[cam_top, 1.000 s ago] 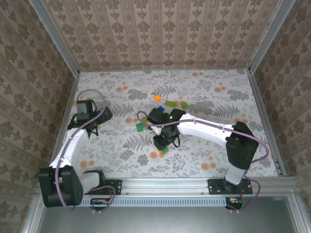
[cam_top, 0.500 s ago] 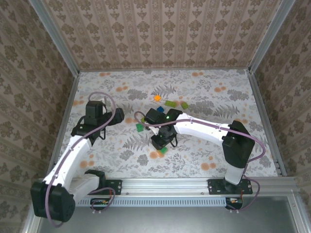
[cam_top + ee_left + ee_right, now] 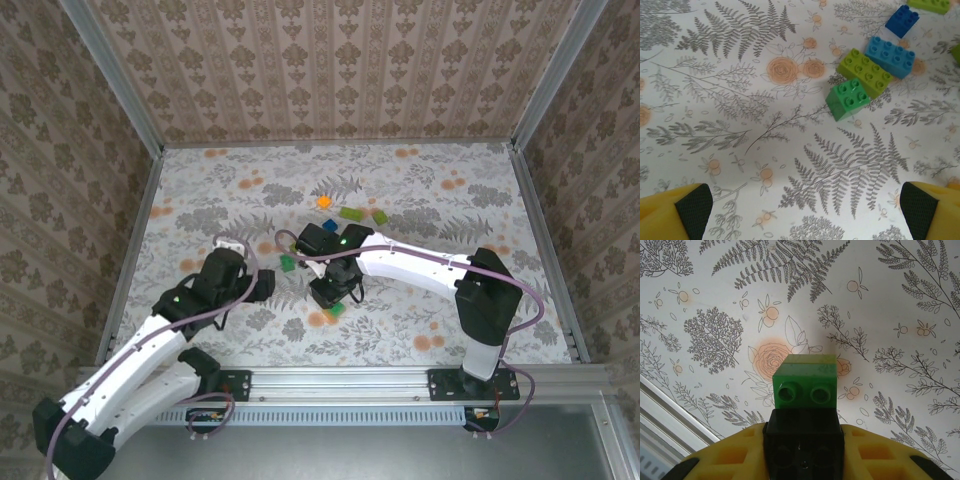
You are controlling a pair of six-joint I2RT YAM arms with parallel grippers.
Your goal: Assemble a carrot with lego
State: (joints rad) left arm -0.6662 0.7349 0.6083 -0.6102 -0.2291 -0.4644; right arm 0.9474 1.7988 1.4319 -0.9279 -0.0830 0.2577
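My right gripper (image 3: 804,442) is shut on a black lego brick (image 3: 804,445) that has a green brick (image 3: 804,387) stuck on its far end. In the top view this right gripper (image 3: 335,296) hovers a little way above the mat with the green brick (image 3: 338,310) poking out. My left gripper (image 3: 805,220) is open, its yellow fingers (image 3: 675,212) spread wide with bare mat between them. Ahead of it lie a green brick (image 3: 847,98), a lime brick (image 3: 864,72) and a light blue brick (image 3: 889,56), touching one another. The carrot is out of view.
A dark blue brick (image 3: 902,21) and a lime brick (image 3: 930,5) lie farther back. In the top view an orange brick (image 3: 323,201), a lime brick (image 3: 350,213) and a green brick (image 3: 380,217) sit behind the right arm. Wallpapered walls enclose the mat.
My left arm has swung from the left edge in toward the middle, ending just short of the green brick. The right gripper has barely shifted and keeps its hold.
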